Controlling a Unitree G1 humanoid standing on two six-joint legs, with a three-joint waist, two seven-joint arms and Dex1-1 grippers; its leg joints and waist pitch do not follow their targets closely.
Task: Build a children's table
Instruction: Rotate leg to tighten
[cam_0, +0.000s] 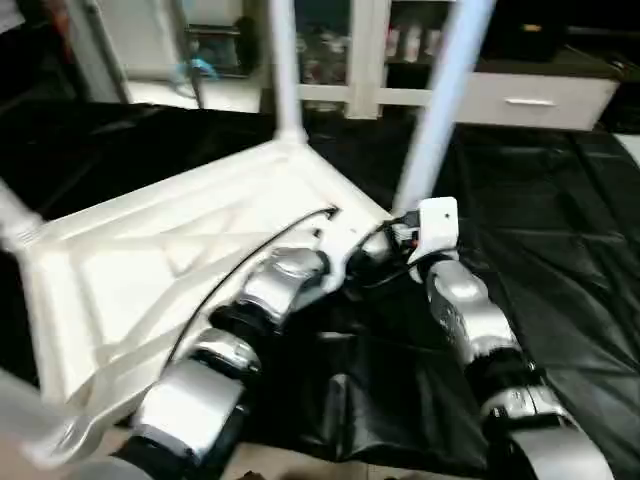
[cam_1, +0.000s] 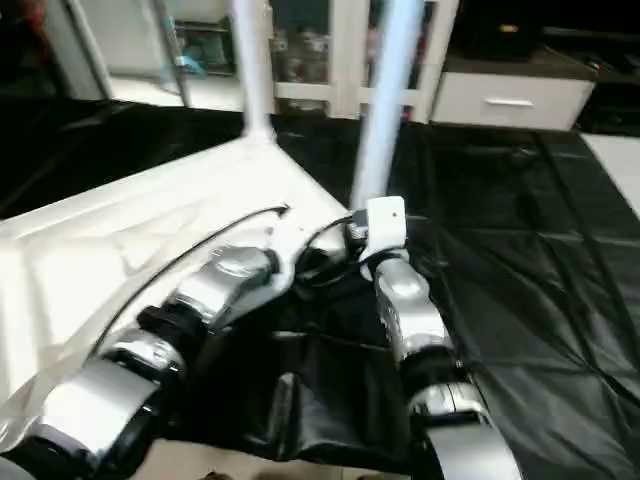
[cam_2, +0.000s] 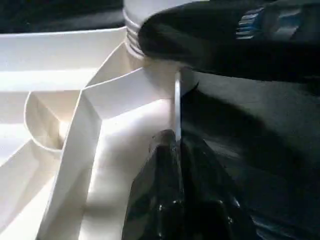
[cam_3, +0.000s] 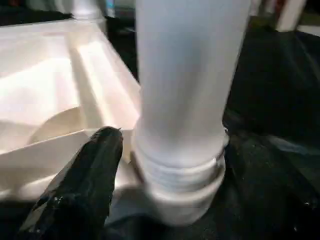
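head view: the white tabletop (cam_0: 150, 270) lies underside up on a black sheet (cam_0: 560, 230), with legs standing in its corners; both silver forearms reach to the near corner leg (cam_0: 435, 110).

left wrist view: the left gripper (cam_2: 177, 150), clenched, holds the tabletop's thin rim between its fingers.

right wrist view: the right gripper's finger (cam_3: 85, 185) sits just beside the leg's threaded base (cam_3: 180, 175), jaws apart, grasping nothing.

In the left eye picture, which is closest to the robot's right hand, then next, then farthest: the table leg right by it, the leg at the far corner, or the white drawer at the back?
1. The near leg, standing right at the right hand.
2. The far corner leg, up and to the left, across the tabletop.
3. The white drawer, at the back on the right, past the black sheet.
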